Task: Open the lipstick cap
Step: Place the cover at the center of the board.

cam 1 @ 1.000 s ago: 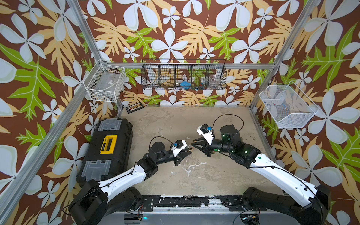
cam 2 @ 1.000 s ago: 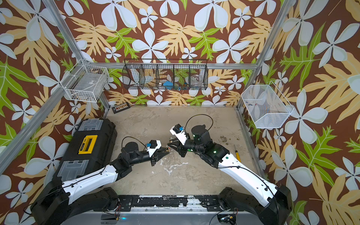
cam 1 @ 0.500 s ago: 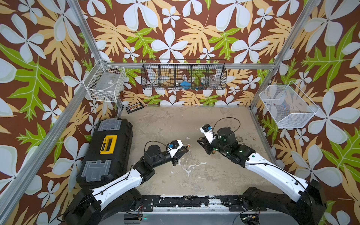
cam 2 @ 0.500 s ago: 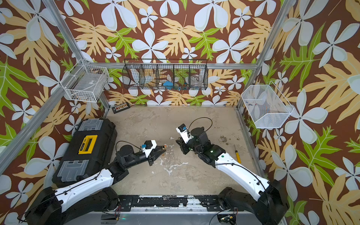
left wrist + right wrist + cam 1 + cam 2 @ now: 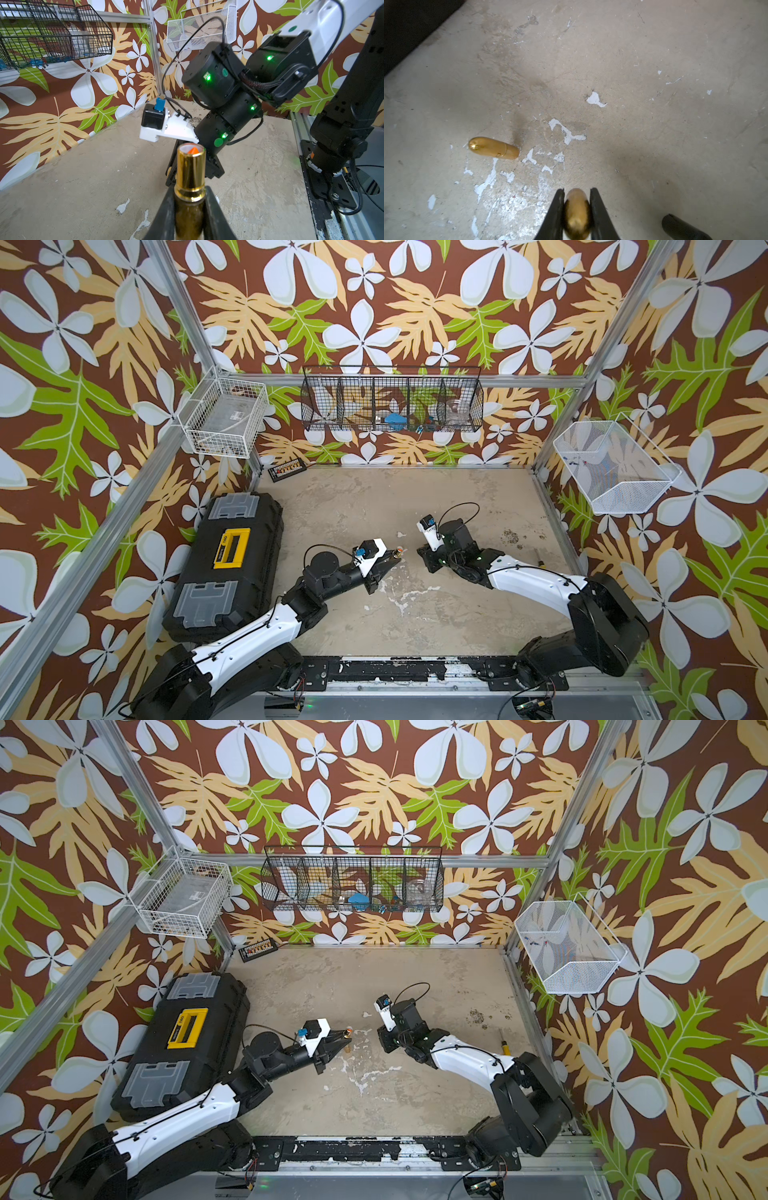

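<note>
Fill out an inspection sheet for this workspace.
Surface: beige tabletop, scuffed, with white chipped patches.
Job's things: lipstick base with its orange stick exposed; gold cap off it.
Clutter: gold capsule lying on the tabletop; black toolbox; yellow-handled tool near the right edge.
Grippers: left gripper shut on the lipstick base; right gripper shut on the gold cap.
Cables: black loop at each wrist, apart from the held parts.
Surroundings: black wire basket and two white ones on floral walls.
</note>
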Controlling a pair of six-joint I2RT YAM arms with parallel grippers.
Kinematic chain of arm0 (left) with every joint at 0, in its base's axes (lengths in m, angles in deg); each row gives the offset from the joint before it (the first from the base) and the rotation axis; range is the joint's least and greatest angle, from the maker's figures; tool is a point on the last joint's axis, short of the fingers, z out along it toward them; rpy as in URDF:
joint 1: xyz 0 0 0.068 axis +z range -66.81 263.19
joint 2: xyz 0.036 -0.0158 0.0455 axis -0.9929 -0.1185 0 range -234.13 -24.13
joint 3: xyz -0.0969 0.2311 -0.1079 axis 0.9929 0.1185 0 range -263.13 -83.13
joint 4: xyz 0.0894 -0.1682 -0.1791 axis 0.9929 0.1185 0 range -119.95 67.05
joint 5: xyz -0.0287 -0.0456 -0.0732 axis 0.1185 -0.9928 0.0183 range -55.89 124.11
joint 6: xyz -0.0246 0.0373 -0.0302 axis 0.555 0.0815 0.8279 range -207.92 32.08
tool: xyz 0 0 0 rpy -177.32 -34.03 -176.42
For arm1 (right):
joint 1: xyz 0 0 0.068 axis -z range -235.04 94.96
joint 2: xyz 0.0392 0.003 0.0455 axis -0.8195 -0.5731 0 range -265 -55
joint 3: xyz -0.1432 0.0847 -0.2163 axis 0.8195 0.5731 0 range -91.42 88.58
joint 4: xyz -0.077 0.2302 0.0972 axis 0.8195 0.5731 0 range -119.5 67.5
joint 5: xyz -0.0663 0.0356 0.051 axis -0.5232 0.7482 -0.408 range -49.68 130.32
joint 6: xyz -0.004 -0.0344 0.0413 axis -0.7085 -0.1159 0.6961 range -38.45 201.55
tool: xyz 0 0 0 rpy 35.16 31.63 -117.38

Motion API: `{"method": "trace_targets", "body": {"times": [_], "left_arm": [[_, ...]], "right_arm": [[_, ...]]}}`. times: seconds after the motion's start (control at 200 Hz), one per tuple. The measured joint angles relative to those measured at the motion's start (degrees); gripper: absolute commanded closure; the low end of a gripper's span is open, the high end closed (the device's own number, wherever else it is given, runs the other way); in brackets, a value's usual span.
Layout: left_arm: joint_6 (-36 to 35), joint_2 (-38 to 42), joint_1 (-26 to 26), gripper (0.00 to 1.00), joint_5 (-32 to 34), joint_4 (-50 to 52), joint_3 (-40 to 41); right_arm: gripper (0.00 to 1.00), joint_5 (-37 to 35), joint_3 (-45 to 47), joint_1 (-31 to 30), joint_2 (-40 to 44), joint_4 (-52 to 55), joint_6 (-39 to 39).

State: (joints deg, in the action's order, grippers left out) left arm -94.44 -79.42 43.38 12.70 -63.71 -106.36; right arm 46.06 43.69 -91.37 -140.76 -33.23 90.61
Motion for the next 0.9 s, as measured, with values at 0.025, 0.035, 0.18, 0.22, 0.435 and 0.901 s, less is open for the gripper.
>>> {"method": "trace_targets", "body": {"times": [0.025, 0.035, 0.18, 0.22, 0.435, 0.901], "left_arm": [[0.0, 0.2, 0.0, 0.86, 0.2, 0.0, 0.1], [0.0, 0.2, 0.0, 0.86, 0.2, 0.0, 0.2], [-0.2, 0.5, 0.0, 0.86, 0.6, 0.0, 0.5], [-0.2, 0.5, 0.0, 0.86, 0.6, -0.1, 0.6], [-0.5, 0.5, 0.0, 0.86, 1.0, -0.2, 0.8], [-0.7, 0.5, 0.0, 0.86, 1.5, -0.6, 1.1]], "right_arm": [[0.8, 0.0, 0.0, 0.0, -0.7, -0.5, 0.3], [0.8, -0.1, 0.0, 0.0, -1.0, -0.7, 0.4], [0.79, -1.7, -0.3, 0.0, -5.3, -2.5, 1.2], [0.79, -2.1, -0.5, 0.0, -6.2, -2.7, 1.2], [0.79, -4.7, -1.0, 0.1, -10.6, -4.4, 2.5], [0.77, -7.1, -2.9, 0.3, -15.6, -6.1, 4.0]]}}
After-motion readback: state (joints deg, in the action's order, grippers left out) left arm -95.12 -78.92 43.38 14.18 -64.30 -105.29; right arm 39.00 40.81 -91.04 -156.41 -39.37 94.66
